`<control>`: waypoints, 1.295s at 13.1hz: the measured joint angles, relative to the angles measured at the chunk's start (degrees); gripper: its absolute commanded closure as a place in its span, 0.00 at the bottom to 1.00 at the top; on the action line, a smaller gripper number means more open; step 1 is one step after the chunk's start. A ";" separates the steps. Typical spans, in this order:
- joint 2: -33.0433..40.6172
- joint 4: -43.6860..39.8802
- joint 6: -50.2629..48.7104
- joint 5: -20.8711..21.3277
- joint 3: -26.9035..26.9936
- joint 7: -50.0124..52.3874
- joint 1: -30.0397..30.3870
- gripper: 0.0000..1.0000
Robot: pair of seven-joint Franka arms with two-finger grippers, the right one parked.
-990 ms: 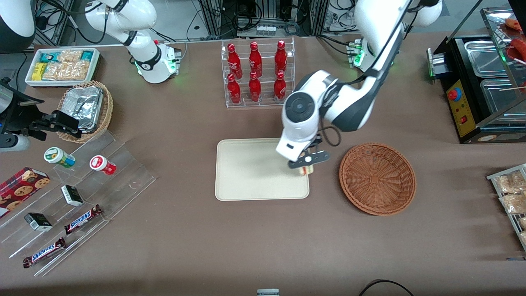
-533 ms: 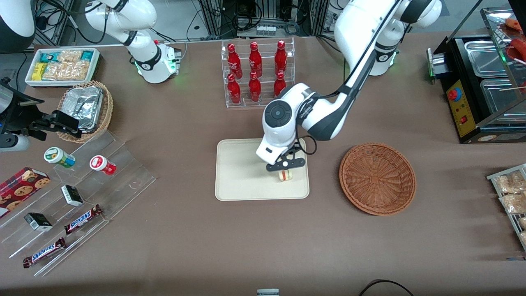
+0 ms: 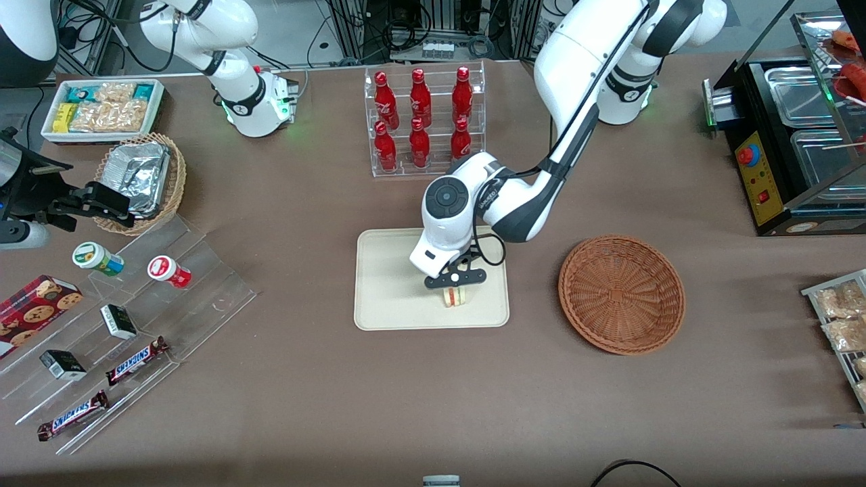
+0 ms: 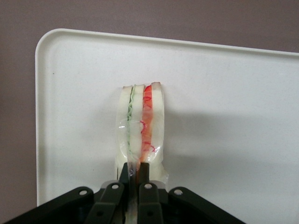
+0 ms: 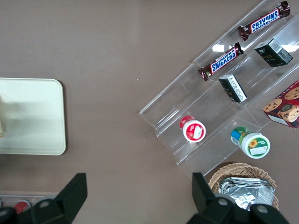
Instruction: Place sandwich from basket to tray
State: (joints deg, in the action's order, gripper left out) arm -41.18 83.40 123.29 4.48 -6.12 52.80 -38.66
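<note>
Item: sandwich [image 3: 456, 296], triangular wedge, pale bread with green and red-orange filling lines, wrapped in clear film; held on edge with the cut face turned up toward the wrist camera. Location: over the tray [image 3: 385, 308], inside its rim, in the half nearer the basket [image 3: 622, 293] and toward the edge nearer the front camera; whether its lower edge touches the tray floor cannot be told. Holder: claw [image 4: 136, 173] of the left arm, closed on the sandwich at one end, fingers pinched tight across the layers with film bunched between them. Key relation: the sandwich lies directly under the claw and its long axis runs straight out from the fingertips, parallel to the filling stripes and roughly along the tray's short side; a shadow on the tray surface beside the wedge suggests little height remains. Basket: empty, on the bench well apart from the tray, toward the working arm's end. Status, as judged: transfer nearly complete; what remains is a short descent if any, then letting go; standing on its narrow edge, the wedge may tip onto a flat face once freed.
</note>
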 measured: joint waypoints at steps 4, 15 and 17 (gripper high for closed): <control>-0.22 -0.02 0.73 0.00 0.00 0.00 -0.01 0.01; 12.01 -3.63 -16.08 0.03 1.34 3.34 1.12 0.00; 17.37 -3.79 -24.53 0.08 1.60 3.57 3.46 0.00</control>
State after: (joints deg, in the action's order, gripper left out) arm -23.81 79.61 98.76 4.56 -4.52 56.37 -35.20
